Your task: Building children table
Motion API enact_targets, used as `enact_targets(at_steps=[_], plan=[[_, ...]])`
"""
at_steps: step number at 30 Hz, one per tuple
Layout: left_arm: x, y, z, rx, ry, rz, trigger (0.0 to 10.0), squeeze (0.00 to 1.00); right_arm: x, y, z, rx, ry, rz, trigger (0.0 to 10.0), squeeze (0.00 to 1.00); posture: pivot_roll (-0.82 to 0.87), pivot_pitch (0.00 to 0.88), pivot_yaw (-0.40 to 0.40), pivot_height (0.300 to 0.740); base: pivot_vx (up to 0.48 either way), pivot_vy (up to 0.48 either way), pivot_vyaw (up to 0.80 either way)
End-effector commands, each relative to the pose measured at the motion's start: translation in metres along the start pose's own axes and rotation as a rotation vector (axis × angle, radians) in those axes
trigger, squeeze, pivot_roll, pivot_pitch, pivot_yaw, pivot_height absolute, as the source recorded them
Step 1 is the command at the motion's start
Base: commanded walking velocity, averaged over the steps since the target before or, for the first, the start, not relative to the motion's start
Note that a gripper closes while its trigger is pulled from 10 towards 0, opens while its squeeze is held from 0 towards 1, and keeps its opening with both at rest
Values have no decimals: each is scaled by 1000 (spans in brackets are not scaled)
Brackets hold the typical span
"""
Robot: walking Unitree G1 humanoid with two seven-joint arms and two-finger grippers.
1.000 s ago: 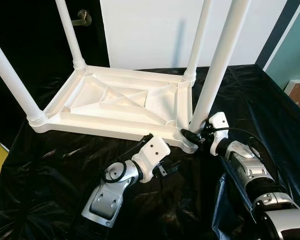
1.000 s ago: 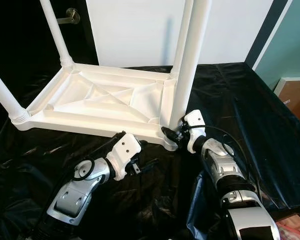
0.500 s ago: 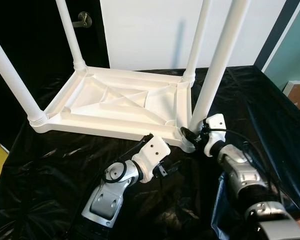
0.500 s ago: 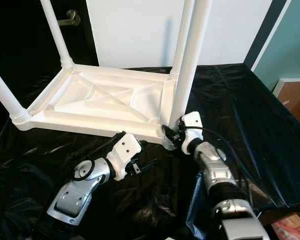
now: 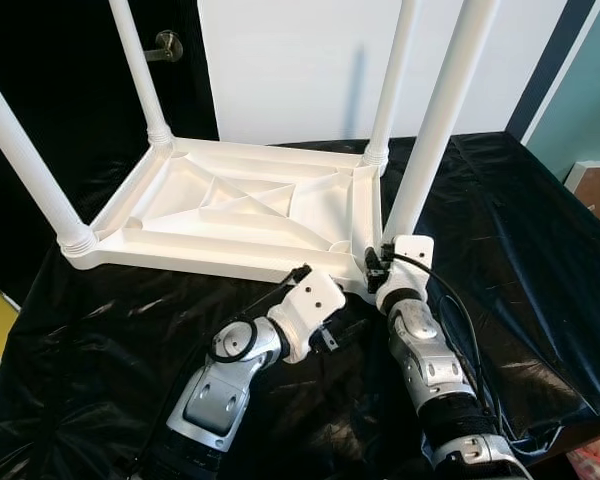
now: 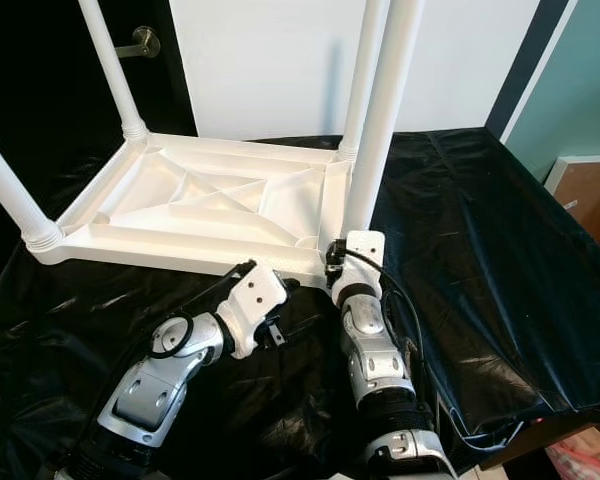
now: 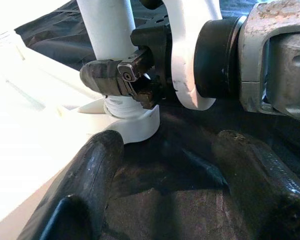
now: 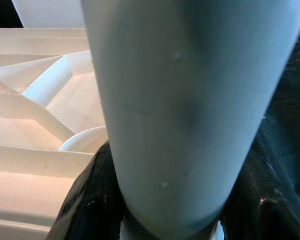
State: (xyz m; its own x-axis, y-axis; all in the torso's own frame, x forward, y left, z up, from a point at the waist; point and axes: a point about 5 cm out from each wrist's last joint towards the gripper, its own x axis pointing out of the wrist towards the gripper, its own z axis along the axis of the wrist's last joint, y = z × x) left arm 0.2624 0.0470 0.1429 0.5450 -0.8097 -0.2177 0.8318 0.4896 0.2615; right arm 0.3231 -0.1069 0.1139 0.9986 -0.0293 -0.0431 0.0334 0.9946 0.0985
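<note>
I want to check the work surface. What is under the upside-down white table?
A black plastic sheet lies under the table, spreading past it on all sides. The right tool grips the near leg at its base. What is beneath the sheet is covered.

Crinkled black plastic sheeting [image 5: 520, 230] covers the surface before me. Behind it I see a white wall panel [image 5: 300, 60], a dark door with a metal handle [image 5: 166, 45], and a teal wall [image 6: 580, 90].

Three legs [image 5: 435, 120] run off the top edge of the head views, the near-left one off the left edge, and the right gripper [image 5: 374, 262] sits largely hidden behind the near-right leg's base.
</note>
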Motion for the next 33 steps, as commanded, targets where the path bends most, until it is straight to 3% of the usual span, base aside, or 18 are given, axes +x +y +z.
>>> enact_targets(at_steps=[1,13,14,20,22,27,28,29,33], plan=[[2,1,2,10,-7,45,10000,0,-6,1,-17,23,85,-8,10000,0,3,0,-23,740,0,0,0],[2,2,2,5,-9,50,10000,0,-8,8,-7,-4,40,3,10000,0,1,6,-26,740,0,0,0],[2,1,2,4,-10,51,10000,0,-9,8,-4,2,26,16,10000,1000,-1,10,-26,740,0,0,0],[2,1,1,-1,-9,54,10000,0,-10,2,5,24,-23,74,10000,1000,0,16,-27,740,0,0,0],[0,2,1,-1,-6,61,10000,0,-11,-8,7,30,-36,187,10000,1000,2,24,-29,740,0,0,0],[0,3,2,-2,-7,65,10000,0,-11,-16,7,13,-31,306,10000,1000,3,32,-29,740,0,0,0],[0,4,1,-1,-5,69,10000,0,-11,-26,7,-16,-32,361,10000,1000,3,33,-30,740,0,0,0],[-1,5,2,-2,-6,72,10000,0,-10,-31,8,-43,-31,415,10000,0,5,39,-32,740,0,0,0],[-1,6,2,-2,-5,76,10000,0,-7,-41,10,-113,-24,539,10000,0,7,39,-34,740,0,0,0]])
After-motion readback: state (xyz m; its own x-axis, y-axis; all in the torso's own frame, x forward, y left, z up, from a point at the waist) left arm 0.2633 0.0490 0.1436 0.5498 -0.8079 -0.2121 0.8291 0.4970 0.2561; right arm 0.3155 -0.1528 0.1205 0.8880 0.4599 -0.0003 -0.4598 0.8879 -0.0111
